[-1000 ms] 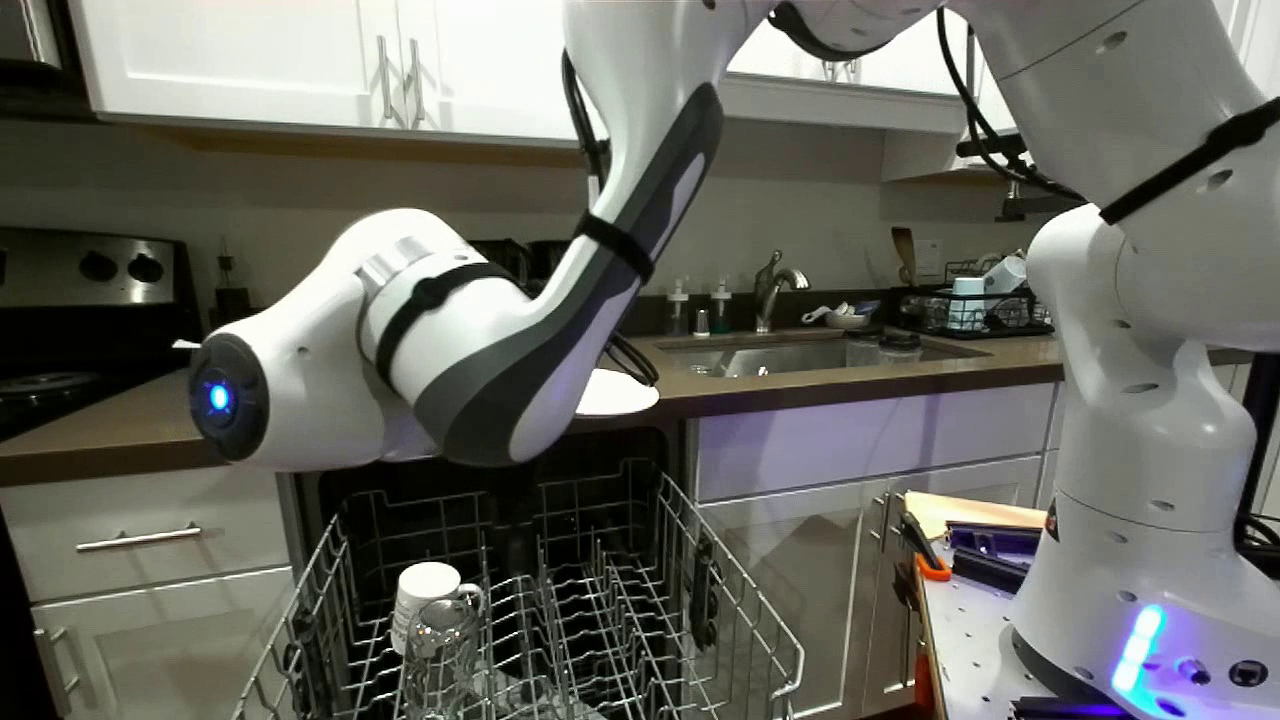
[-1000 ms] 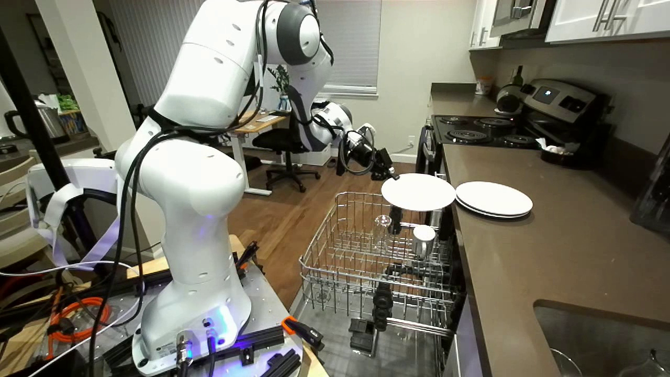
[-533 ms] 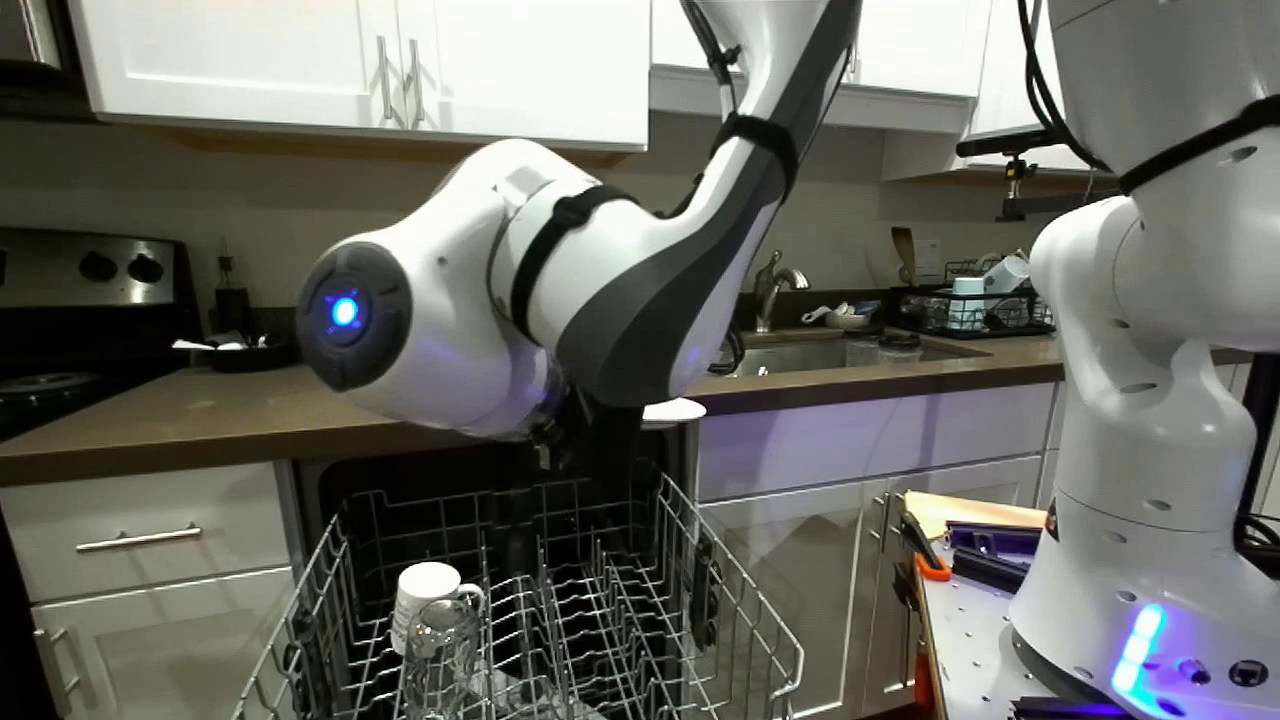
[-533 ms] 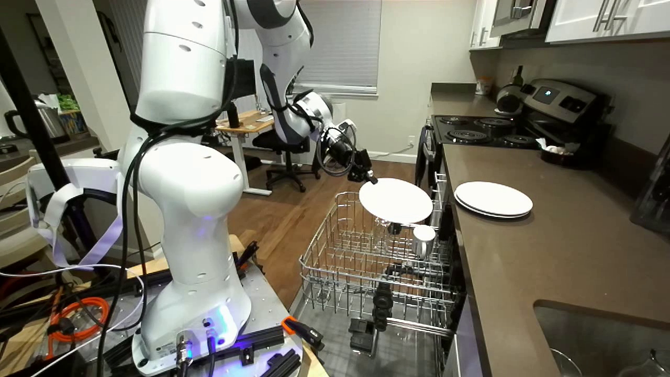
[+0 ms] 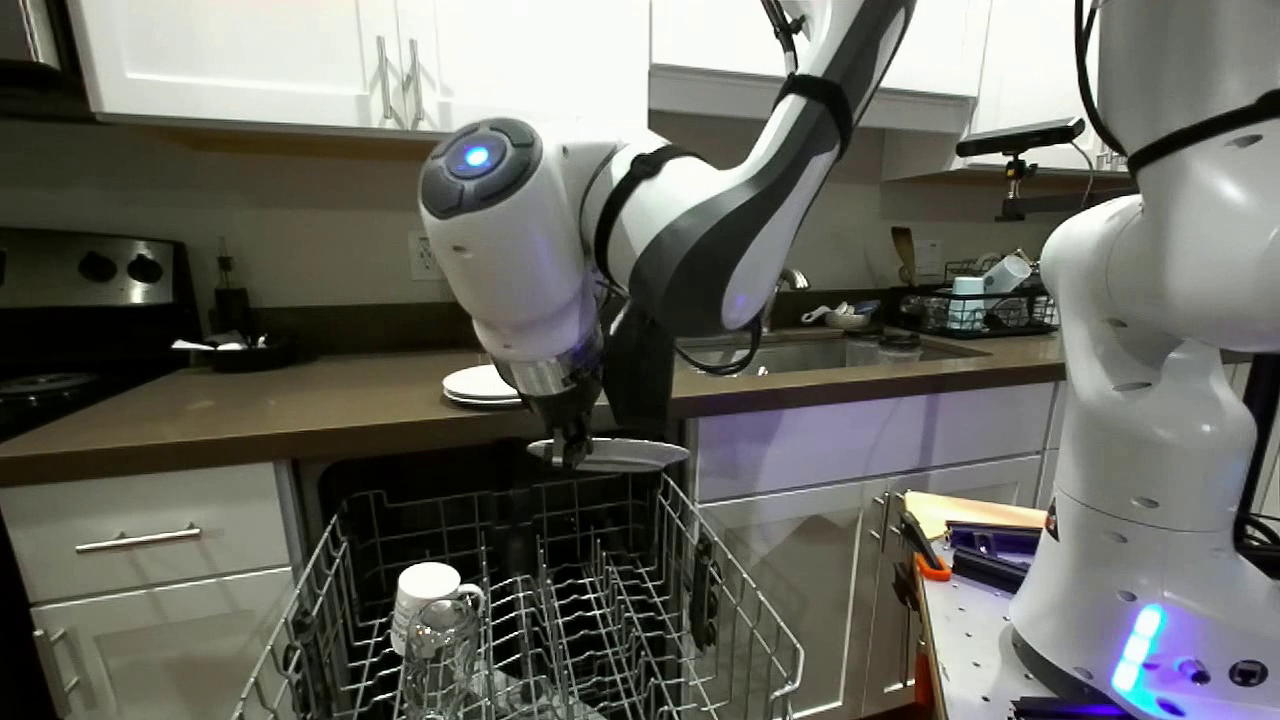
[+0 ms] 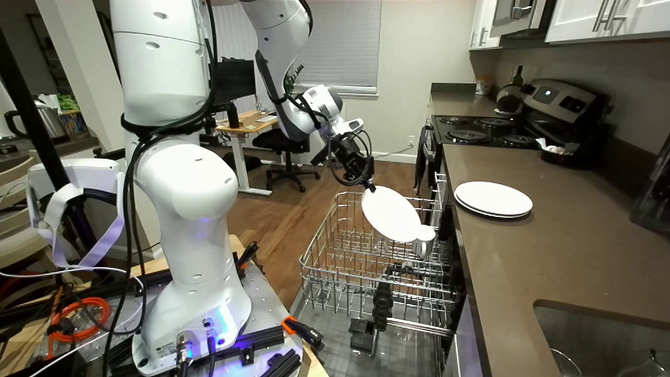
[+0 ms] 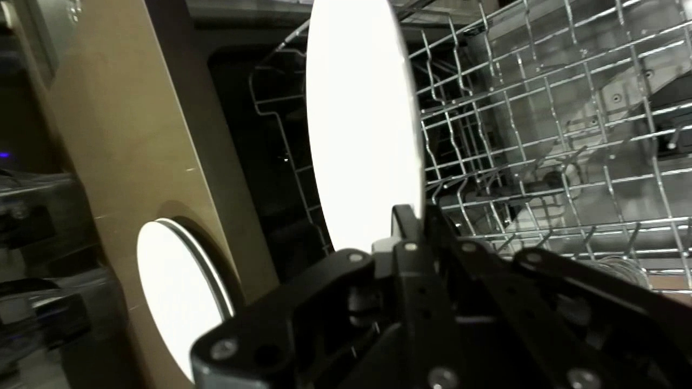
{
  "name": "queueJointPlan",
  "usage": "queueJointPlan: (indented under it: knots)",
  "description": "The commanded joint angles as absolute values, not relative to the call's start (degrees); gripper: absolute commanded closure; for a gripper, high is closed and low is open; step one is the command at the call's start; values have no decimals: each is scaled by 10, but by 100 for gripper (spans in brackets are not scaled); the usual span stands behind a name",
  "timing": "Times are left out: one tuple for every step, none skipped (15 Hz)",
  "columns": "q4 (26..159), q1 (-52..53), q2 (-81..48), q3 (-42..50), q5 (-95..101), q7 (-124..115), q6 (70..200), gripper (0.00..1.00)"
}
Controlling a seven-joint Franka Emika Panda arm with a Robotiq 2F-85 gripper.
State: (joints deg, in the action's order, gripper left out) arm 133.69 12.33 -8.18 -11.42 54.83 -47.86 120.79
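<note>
One rounded, smooth white plate (image 7: 362,124) is positioned tilted above the wire dishwasher rack (image 5: 735,565), rim pinched between the fingers (image 7: 416,265). The rack contains a white mug (image 5: 420,585) with a handle and, just beside it, a clear drinking glass (image 5: 438,650). Outside it, two stacked plates (image 6: 493,199) lie flat on the brown, smooth-topped counter (image 6: 581,235), near its edge.

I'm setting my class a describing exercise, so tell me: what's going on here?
A robot arm is handling a white plate: its gripper is shut on the plate's edge, holding it tilted above a pulled-out dishwasher rack. A white mug and a clear glass are in the rack. Two more white plates lie stacked on the counter beside it.
</note>
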Motion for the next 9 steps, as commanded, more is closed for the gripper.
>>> queueJointPlan:
  knots:
    - [1348,93,-55,-99,472,-346,1270,94]
    - [1347,88,-56,-94,446,-313,1281,94]
    - [1347,83,-57,-89,416,-277,1292,94]
    - [1347,81,-57,-85,390,-247,1298,94]
    - [1347,79,-57,-81,364,-219,1300,94]
    - [1346,78,-57,-77,343,-198,1298,94]
    - [1344,80,-57,-72,336,-198,1289,94]
    - [1341,82,-57,-67,337,-204,1282,94]
    - [1333,84,-57,-57,360,-234,1273,94]
